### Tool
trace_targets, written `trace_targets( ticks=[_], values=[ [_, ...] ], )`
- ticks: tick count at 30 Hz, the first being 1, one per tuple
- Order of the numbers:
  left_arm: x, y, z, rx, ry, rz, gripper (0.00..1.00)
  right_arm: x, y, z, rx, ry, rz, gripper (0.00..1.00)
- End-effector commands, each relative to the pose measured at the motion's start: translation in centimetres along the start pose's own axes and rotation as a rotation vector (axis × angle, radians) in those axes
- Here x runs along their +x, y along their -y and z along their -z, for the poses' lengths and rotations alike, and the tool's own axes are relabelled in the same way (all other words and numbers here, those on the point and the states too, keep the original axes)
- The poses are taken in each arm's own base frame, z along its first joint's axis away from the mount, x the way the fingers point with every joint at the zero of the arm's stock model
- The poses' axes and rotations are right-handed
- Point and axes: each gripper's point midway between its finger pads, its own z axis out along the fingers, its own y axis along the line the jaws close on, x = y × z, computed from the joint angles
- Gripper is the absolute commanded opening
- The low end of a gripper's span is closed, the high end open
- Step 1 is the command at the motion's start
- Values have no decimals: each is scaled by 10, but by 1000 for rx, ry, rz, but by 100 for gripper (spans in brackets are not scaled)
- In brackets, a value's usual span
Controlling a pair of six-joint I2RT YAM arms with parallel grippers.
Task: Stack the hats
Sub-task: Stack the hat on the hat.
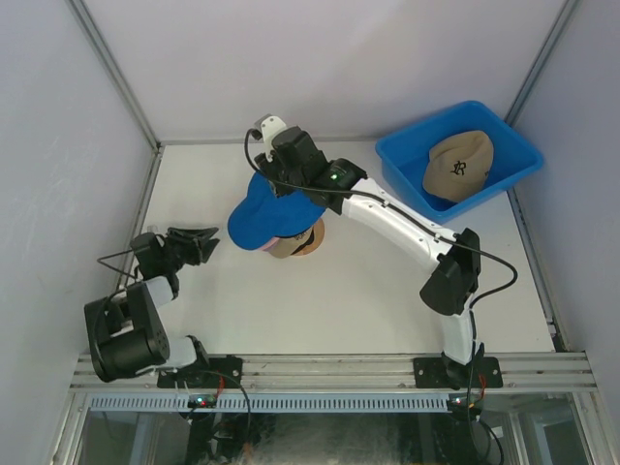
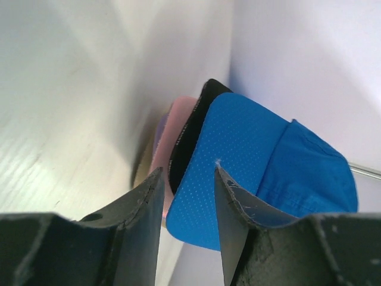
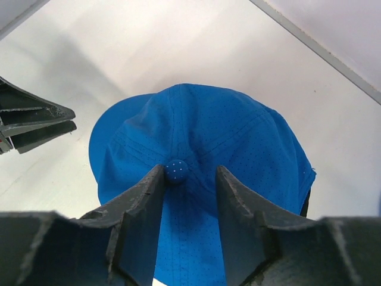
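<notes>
A blue hat (image 1: 263, 218) lies on top of a stack on a wooden stand (image 1: 310, 248) at mid-table. My right gripper (image 1: 281, 182) hovers over its crown. In the right wrist view its jaws (image 3: 187, 170) stand open on either side of the top button (image 3: 177, 171), pinching no fabric. My left gripper (image 1: 205, 242) sits just left of the brim, open and apart from it. The left wrist view shows the blue brim (image 2: 238, 161) beyond the left gripper (image 2: 187, 173), with black (image 2: 189, 134) and pink (image 2: 172, 140) brims beneath. A tan hat (image 1: 458, 167) lies in the bin.
The blue plastic bin (image 1: 509, 145) stands at the back right corner by the wall. White walls enclose the table at left, back and right. The left gripper's fingers (image 3: 36, 119) show at the left edge of the right wrist view.
</notes>
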Motion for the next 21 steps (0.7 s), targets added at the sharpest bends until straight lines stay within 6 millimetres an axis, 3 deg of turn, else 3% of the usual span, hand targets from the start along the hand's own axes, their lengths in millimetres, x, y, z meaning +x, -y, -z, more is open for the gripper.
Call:
trace_targets(
  ticks=[1, 6, 13, 21],
  values=[
    [-8, -16, 10, -174, 44, -94, 43, -28, -5, 16, -7, 70, -27, 42],
    [-9, -18, 23, -238, 85, -129, 43, -33, -5, 22, -3, 78, -44, 50],
    [-6, -17, 34, -257, 105, -140, 44, -35, -2, 31, 13, 82, -81, 53],
    [0, 0, 47, -225, 119, -177, 44, -43, -9, 51, 34, 111, -104, 54]
  ],
)
